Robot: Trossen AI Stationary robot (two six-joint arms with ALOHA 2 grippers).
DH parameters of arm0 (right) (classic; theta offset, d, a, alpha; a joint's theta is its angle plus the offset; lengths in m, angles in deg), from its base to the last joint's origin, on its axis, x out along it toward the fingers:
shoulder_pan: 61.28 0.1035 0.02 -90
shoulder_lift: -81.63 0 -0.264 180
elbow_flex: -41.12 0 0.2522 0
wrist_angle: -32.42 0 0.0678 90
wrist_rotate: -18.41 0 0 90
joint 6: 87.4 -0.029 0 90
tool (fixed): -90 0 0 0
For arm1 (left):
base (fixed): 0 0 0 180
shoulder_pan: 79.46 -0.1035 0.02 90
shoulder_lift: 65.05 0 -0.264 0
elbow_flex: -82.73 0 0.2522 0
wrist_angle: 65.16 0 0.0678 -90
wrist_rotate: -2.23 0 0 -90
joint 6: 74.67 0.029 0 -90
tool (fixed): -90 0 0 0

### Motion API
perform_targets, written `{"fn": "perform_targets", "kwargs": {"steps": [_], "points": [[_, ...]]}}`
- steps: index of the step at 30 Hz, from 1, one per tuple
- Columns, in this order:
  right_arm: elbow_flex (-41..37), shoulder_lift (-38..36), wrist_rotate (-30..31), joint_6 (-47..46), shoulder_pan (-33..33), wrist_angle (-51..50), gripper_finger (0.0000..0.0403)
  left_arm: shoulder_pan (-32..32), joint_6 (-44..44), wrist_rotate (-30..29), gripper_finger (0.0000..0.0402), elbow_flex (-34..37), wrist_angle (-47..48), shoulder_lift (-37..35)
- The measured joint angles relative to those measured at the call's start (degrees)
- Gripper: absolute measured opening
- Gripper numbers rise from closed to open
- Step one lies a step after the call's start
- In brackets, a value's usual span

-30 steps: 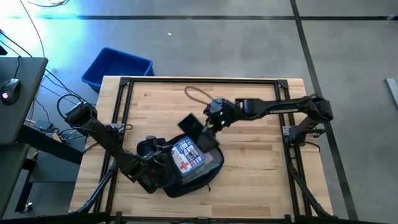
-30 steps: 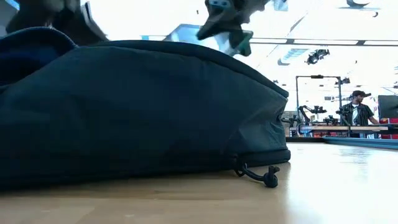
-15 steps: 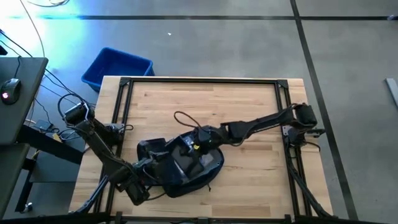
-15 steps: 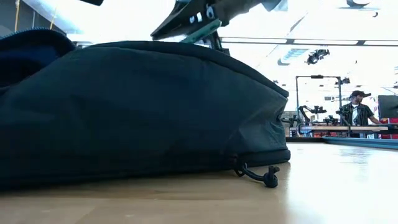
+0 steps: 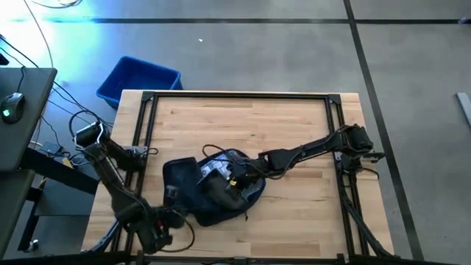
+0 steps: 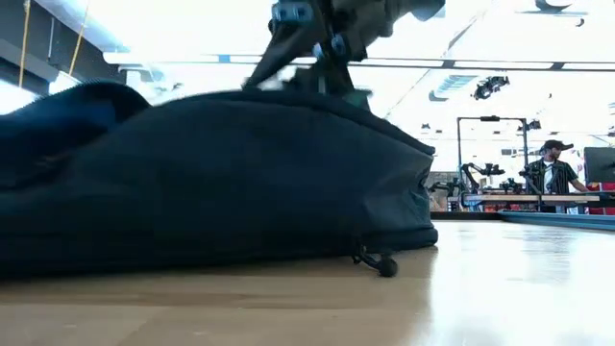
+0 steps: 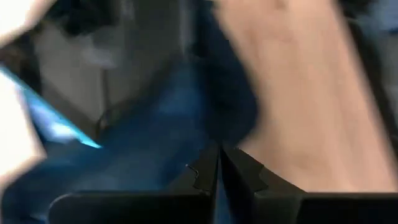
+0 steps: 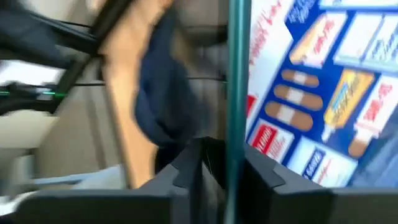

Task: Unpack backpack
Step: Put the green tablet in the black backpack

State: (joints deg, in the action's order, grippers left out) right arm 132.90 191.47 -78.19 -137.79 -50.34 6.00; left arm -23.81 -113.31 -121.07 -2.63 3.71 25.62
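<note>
Since a moment before, my right hand (image 5: 234, 179) had gone down from above the table into the open top of the big dark navy soft cloth backpack (image 5: 213, 193). My left arm had pulled back toward the near left corner of the light wooden table (image 5: 294, 221). My left hand (image 7: 219, 163) was shut tight, its two dark fingers (image 7: 200, 173) pressed together, holding nothing. My right hand sat just beside a white first-aid box with red and blue pictures (image 8: 323, 93). That hand was a little open. The backpack lay flat near the middle of the table, closer to the left. A blue plastic bin (image 5: 137, 79) stood on the floor past the far left corner.
</note>
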Motion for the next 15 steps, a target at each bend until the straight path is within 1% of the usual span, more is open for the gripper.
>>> {"fn": "perform_targets", "kwargs": {"steps": [2,5,7,11,13,15], "points": [[-0.09,0.04,1.76,1.36,-0.08,-2.26,0.0095,1.77,-0.14,1.30,0.0003,0.63,-2.31,0.17],[-0.09,0.02,3.74,3.62,-0.11,-4.63,0.0119,3.77,2.56,-0.03,0.0025,2.11,-4.87,1.73],[-0.09,-0.04,4.92,4.33,-0.09,-5.64,0.0129,4.08,3.33,-3.38,0.0049,2.68,-4.10,3.44],[-0.06,-0.05,5.10,4.43,0.18,-5.73,0.0137,2.37,1.63,-13.09,0.0111,3.41,-3.65,7.71],[-0.06,-0.05,5.13,4.88,0.39,-5.75,0.0137,0.94,1.43,-13.96,0.0142,3.44,-3.78,10.13],[-0.06,-0.05,5.30,5.36,0.71,-5.77,0.0137,-0.61,1.28,-12.66,0.0170,3.42,-3.92,12.38]]}}
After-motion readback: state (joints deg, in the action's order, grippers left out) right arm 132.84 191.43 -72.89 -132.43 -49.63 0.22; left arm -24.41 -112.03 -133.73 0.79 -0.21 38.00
